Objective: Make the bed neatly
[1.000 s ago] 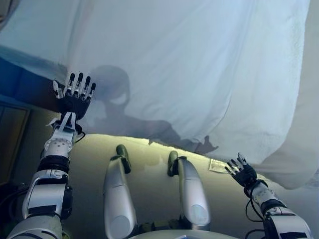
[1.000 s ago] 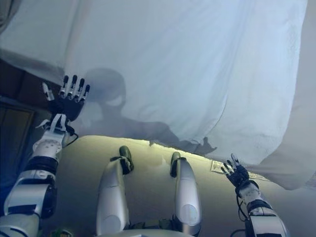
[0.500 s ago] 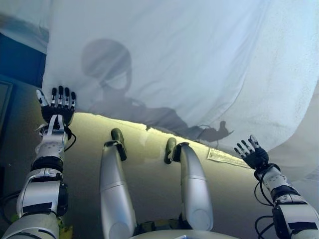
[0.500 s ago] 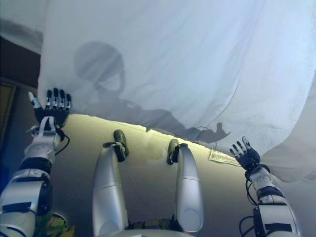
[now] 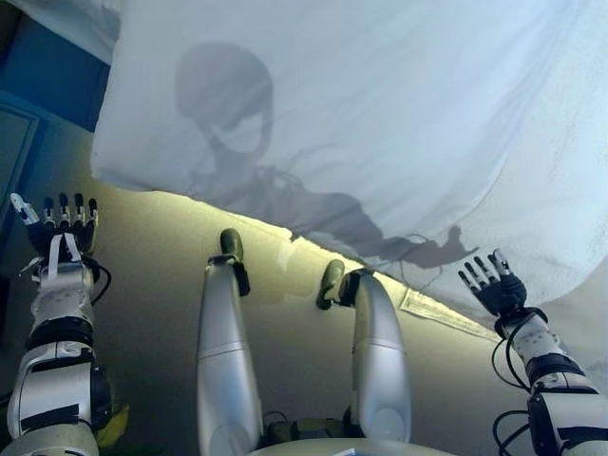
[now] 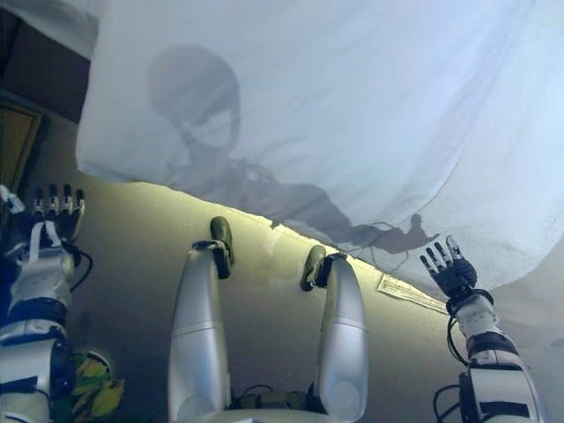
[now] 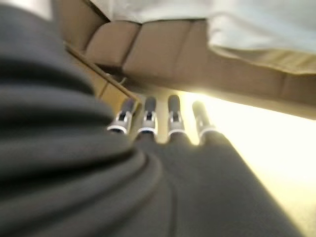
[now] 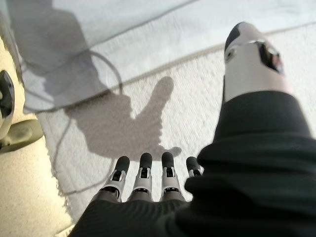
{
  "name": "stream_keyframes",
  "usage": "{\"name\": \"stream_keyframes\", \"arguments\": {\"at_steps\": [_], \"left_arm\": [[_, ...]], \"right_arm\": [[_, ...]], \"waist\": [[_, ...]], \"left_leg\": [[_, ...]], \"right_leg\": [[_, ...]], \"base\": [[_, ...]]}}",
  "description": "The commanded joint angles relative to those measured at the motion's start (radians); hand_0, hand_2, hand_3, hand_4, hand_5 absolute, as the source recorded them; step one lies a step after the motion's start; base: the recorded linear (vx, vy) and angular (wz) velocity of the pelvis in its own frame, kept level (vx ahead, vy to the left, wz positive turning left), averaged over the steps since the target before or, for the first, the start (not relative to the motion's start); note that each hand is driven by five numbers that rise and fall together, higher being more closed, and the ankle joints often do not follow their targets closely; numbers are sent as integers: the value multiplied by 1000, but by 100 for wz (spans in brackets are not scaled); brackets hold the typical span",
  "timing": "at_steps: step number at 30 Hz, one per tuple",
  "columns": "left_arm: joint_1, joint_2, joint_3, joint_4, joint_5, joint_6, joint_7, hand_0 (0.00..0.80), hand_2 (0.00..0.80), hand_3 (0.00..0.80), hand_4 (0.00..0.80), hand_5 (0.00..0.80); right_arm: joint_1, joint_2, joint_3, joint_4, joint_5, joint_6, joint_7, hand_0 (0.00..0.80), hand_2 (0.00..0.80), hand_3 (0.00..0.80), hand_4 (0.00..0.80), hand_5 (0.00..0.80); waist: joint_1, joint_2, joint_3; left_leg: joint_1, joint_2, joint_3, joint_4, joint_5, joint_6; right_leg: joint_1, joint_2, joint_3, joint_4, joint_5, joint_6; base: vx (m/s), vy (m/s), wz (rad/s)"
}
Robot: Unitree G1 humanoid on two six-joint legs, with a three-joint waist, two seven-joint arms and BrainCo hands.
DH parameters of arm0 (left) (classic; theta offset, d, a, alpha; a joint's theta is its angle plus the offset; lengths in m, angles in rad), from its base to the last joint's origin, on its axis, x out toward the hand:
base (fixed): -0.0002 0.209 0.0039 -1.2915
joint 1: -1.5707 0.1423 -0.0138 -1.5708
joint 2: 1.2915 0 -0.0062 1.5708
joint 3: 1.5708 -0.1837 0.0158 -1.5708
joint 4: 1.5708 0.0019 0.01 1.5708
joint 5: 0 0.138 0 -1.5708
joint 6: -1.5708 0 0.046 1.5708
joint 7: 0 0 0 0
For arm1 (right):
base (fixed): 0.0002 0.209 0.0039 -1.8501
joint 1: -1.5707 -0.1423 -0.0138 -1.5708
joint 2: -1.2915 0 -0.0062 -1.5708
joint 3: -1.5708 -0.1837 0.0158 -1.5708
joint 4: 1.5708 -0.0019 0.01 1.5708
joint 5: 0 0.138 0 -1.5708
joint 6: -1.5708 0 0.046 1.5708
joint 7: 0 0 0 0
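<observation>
A white sheet [image 5: 380, 114] covers the bed and hangs down over its near side, its lower edge running from upper left to lower right. My left hand [image 5: 57, 223] is open with straight fingers, empty, left of and below the sheet's hanging corner [image 5: 109, 171], apart from it. My right hand [image 5: 494, 285] is open with fingers spread, empty, just in front of the sheet's lower edge at the right. In the right wrist view the sheet [image 8: 148, 74] lies past the straight fingers [image 8: 143, 173]. The left wrist view shows the sheet's edge [image 7: 256, 34] past the fingers [image 7: 148, 116].
A white label [image 5: 432, 312] hangs along the bed's side under the sheet's edge. A dark blue panel [image 5: 57, 76] stands at the upper left. The tan floor [image 5: 152, 285] lies between me and the bed. A green and yellow object [image 6: 92, 392] lies at the lower left.
The view has shifted. My left hand has dropped down and to the left, away from the sheet's corner. My right hand has dropped a little toward the sheet's edge.
</observation>
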State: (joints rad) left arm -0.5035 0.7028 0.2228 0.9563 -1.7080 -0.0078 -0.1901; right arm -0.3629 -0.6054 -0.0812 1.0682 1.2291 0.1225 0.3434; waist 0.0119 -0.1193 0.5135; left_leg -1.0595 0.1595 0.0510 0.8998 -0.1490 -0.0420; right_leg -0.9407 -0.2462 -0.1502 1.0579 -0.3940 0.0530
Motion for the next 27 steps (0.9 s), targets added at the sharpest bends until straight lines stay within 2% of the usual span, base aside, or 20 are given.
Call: {"name": "stream_keyframes", "arguments": {"at_steps": [1, 5, 7, 10, 14, 17, 19, 22, 24, 25, 27], "left_arm": [[52, -19, 27, 13, 5, -6, -39, 0, 0, 0, 0, 0], [130, -77, 40, 11, 55, 19, -49, 0, 0, 0, 0, 0], [170, -116, 23, 34, 113, 45, -84, 0, 0, 0, 0, 0], [208, -151, 1, 108, 213, 101, -136, 0, 0, 0, 0, 0], [279, -203, -32, 204, 353, 141, -172, 0, 0, 0, 0, 0], [335, -241, -67, 275, 561, 109, -173, 0, 0, 0, 0, 0], [372, -270, -92, 318, 650, 87, -183, 0, 0, 0, 0, 0], [435, -331, -143, 351, 849, 63, -139, 0, 0, 0, 0, 0], [458, -352, -174, 376, 950, 57, -116, 0, 0, 0, 0, 0], [463, -357, -185, 385, 980, 57, -102, 0, 0, 0, 0, 0], [460, -368, -230, 396, 1103, 70, -76, 0, 0, 0, 0, 0]], "right_arm": [[85, -23, -57, 11, 14, -30, 31, 0, 0, 0, 0, 0], [105, 13, -49, 0, -15, -20, 45, 0, 0, 0, 0, 0], [122, 36, -38, 2, -36, -20, 46, 0, 0, 0, 0, 0], [147, 61, -34, 28, -64, -4, 63, 0, 0, 0, 0, 0], [188, 105, -31, 85, -127, 14, 83, 0, 0, 0, 0, 0], [213, 149, -18, 98, -153, 2, 70, 0, 0, 0, 0, 0], [243, 179, -7, 109, -196, -5, 68, 0, 0, 0, 0, 0], [283, 220, 9, 142, -249, 18, 50, 0, 0, 0, 0, 0], [287, 244, 28, 168, -259, 22, 47, 0, 0, 0, 0, 0], [289, 257, 38, 177, -259, 22, 42, 0, 0, 0, 0, 0], [301, 283, 50, 197, -247, 25, 23, 0, 0, 0, 0, 0]], "waist": [[-7, 43, -23], [-11, 59, -42], [-17, 66, -57], [-22, 72, -82], [-21, 84, -129], [-16, 84, -168], [-20, 84, -206], [-17, 91, -284], [-7, 97, -323], [-8, 101, -342], [-21, 107, -383]], "left_leg": [[137, 24, -26, 34, -166, -40], [244, 25, 14, -66, -136, -60], [314, 19, 43, -153, -83, -61], [424, 7, 69, -272, -41, -67], [592, -4, 125, -432, 16, -74], [718, -1, 171, -541, 56, -78], [797, -9, 178, -618, 80, -77], [929, -56, 134, -763, 110, -66], [980, -85, 95, -829, 122, -54], [1003, -81, 105, -858, 130, -53], [1054, -67, 158, -900, 141, -56]], "right_leg": [[28, -7, 22, -169, 203, 66], [127, -6, 17, -261, 217, 74], [192, -8, 9, -352, 258, 70], [289, -21, -7, -467, 290, 81], [446, -42, -55, -628, 331, 100], [577, -47, -108, -738, 361, 114], [662, -30, -113, -831, 389, 118], [797, 7, -72, -996, 444, 130], [839, 25, -45, -1053, 471, 131], [856, 31, -43, -1073, 477, 131], [896, 37, -58, -1114, 492, 131]], "base": [[45, -31, 3], [52, -38, 5], [0, 0, 0], [77, -29, 4], [145, -15, -7], [148, -78, -19], [184, -99, -20], [274, -87, -27], [239, -60, -39], [221, -71, -47], [198, -81, -32]]}}
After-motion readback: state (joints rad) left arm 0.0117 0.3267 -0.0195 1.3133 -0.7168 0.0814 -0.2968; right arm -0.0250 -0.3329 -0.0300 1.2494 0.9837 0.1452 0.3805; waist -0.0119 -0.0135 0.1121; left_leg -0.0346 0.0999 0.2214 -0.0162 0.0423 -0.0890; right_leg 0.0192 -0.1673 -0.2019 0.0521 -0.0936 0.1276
